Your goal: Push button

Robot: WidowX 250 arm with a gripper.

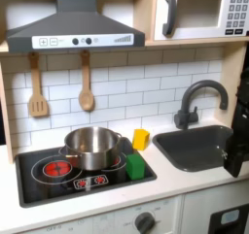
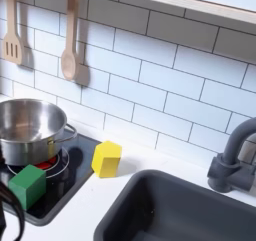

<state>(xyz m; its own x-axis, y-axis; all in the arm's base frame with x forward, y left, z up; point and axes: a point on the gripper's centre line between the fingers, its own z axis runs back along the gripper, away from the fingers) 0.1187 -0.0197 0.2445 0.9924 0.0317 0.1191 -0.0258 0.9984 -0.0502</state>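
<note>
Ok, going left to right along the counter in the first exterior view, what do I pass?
Stove top → steel pot → green block and yellow block, nearly level with each other → sink with the dark faucet behind it → gripper at the right edge.

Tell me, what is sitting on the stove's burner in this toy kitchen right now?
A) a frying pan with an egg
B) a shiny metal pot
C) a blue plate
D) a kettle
B: a shiny metal pot rests on the black stove in both exterior views, with a green block at the stove's front edge and a yellow block on the counter beside it.
</note>
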